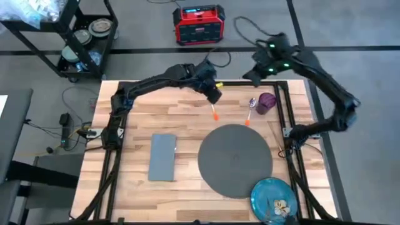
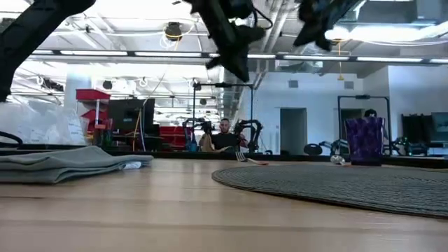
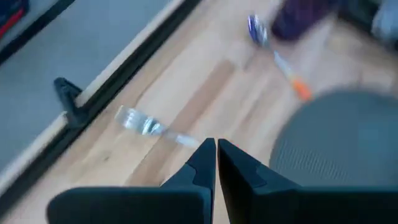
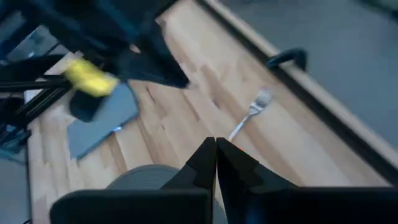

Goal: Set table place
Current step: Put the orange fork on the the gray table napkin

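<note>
Table [image 1: 131, 187]: light wood planks, black frame, seen whole from above.

Left side of the tabletop: grey napkin [image 1: 162, 156] lies flat, folded into a rectangle, well apart from the other pieces. In the low view the napkin sits as a low folded heap at the left.

Centre: left gripper [image 1: 214, 95] hangs above the far edge of the table, off the surface, just over the head end of the fork [image 1: 213, 111]. Its fingers [image 3: 202, 163] are pressed together, nothing between them. Fork lies on the wood, orange handle toward the mat, tines toward the far edge; the left wrist view shows the tines on bare planks near the black frame rail.

Round dark grey mat [image 1: 235, 160] lies flat right of centre, nothing on it. Fork and spoon [image 1: 250, 110] both lie just beyond its far rim, on bare wood.

Right of the fork: spoon, orange handle tip near the mat's edge, bowl toward the small purple cup [image 1: 266, 102]. Cup stands beside the spoon bowl; touching or not, cannot tell.

Right gripper [image 1: 253, 75] is raised beyond the far edge of the table, up-left of the cup, its fingers [image 4: 204, 163] closed on nothing.

Near right corner: blue-green patterned plate [image 1: 274, 200], close to the mat's near-right rim, touching or not unclear
</note>
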